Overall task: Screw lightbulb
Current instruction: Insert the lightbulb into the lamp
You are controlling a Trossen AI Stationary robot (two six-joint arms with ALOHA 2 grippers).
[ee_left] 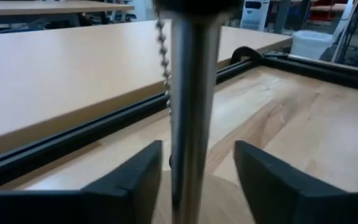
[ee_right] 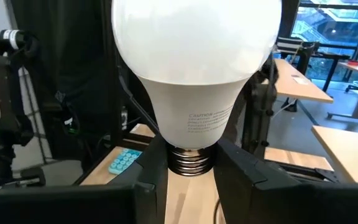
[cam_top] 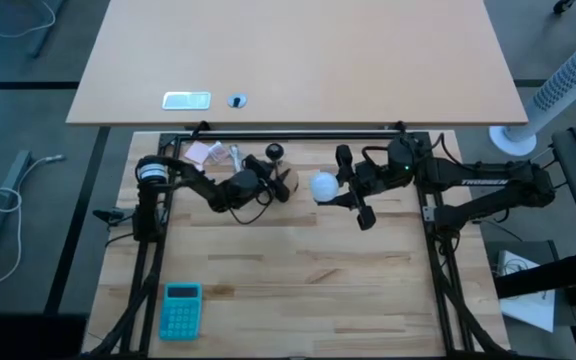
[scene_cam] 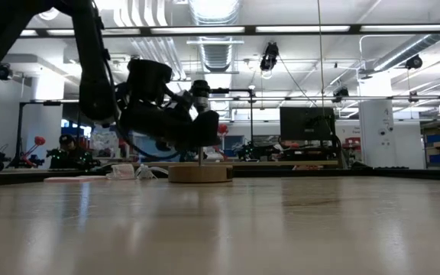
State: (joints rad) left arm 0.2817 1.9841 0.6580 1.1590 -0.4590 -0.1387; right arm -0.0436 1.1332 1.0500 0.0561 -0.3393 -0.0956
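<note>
R gripper (cam_top: 340, 190) has its fingers closed on the bulb's (cam_top: 323, 186) metal thread; in the R wrist view the two fingers (ee_right: 151, 171) pinch the screw base just under the white neck, globe sticking out past the tips. From above, the bulb sits off the table near the back, just beside the lamp base (cam_top: 286, 183) but not touching it, between the two grippers. Bulb's long axis looks roughly vertical w/ the globe up and the thread down, so it likely needs no turning over before it can meet the socket; exact tilt is hard to tell. L gripper (ee_left: 191, 168) is at the lamp: fingers partly open either side of the metal stem (ee_left: 194, 106), gaps visible both sides, so around it, not clamped. A bead chain (ee_left: 163, 62) hangs just beside the stem. Risks, as I judge: grip is on the thread itself, so fingers could foul the socket rim or block seating; smooth thread could slip or rotate in the pinch; w/ the stem unclamped the lamp could spin or tip under torque; misaligned axis = cross-thread.
</note>
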